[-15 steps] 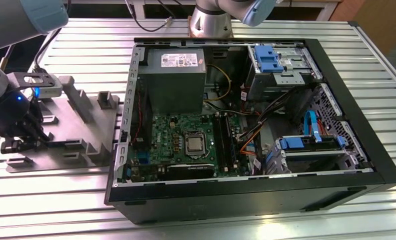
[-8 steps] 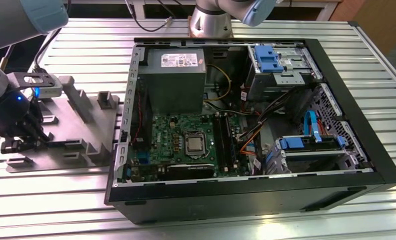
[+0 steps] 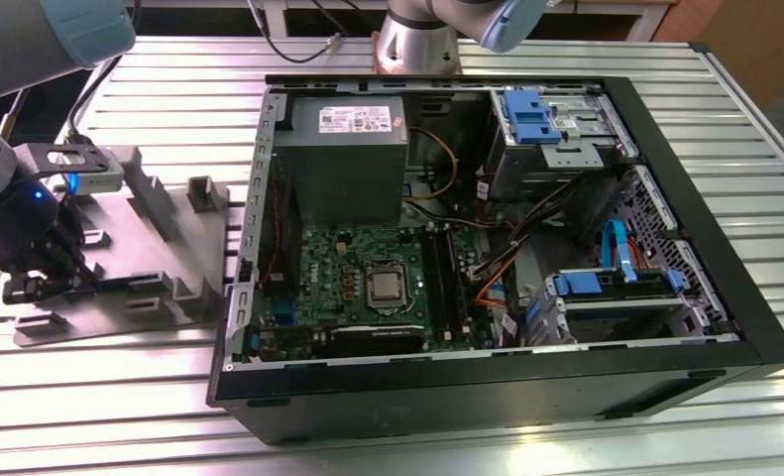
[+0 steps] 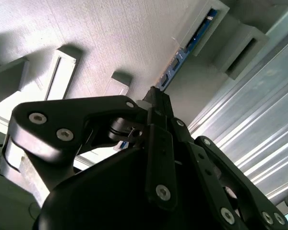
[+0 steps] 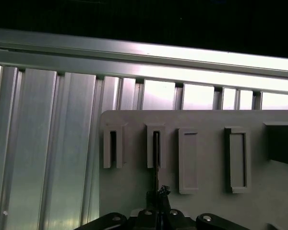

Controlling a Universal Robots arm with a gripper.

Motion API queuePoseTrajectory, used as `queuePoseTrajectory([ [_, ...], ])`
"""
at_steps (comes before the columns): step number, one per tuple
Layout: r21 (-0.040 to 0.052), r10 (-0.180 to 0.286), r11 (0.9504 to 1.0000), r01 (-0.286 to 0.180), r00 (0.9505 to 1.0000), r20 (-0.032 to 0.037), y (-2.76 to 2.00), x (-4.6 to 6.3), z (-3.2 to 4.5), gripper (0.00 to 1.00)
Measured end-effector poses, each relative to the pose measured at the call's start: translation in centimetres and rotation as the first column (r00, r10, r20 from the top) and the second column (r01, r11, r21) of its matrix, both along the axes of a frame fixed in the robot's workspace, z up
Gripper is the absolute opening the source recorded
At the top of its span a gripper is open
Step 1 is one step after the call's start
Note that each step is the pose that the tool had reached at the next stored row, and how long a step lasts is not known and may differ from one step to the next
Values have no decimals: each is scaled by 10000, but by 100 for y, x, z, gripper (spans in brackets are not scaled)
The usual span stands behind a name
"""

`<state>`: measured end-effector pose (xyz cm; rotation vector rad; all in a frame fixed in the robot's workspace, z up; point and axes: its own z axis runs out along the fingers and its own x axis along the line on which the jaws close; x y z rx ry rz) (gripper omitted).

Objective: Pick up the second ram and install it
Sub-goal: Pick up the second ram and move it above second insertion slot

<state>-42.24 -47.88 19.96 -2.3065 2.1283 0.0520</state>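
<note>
Pincer [image 5: 158, 193] clamped on second ram [image 5: 156, 163]. Ram's far end sits in grey fixture [image 5: 206, 122] slot, fixture on table [image 5: 53, 143].

Worktop [image 5: 38, 158]: we see bare ribbed metal, smooth and bright, throwing hard glints.
Fixture plate [image 4: 110, 33]: we read it as grey matt plastic with a fine lined grain.
End effector [image 4: 156, 96]: to our eye, smooth black links with a dull sheen, set with bright metal screw heads [image 4: 163, 192].
Computer case [image 3: 498, 382]: we see matt black panels outside and bare grey sheet metal inside.
</note>
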Motion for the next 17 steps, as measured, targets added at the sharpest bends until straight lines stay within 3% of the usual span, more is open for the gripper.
queuePoseTrajectory([
  [7,0,-27,10000,27,10000,0,0,0,-1,11],
  [11,-4,-666,9978,666,9978,-4,0,-1,-10,11],
  [14,-4,-1203,9927,1203,9927,-4,0,0,-16,11],
  [17,-1,-1291,9916,1291,9916,0,0,0,-19,11],
])
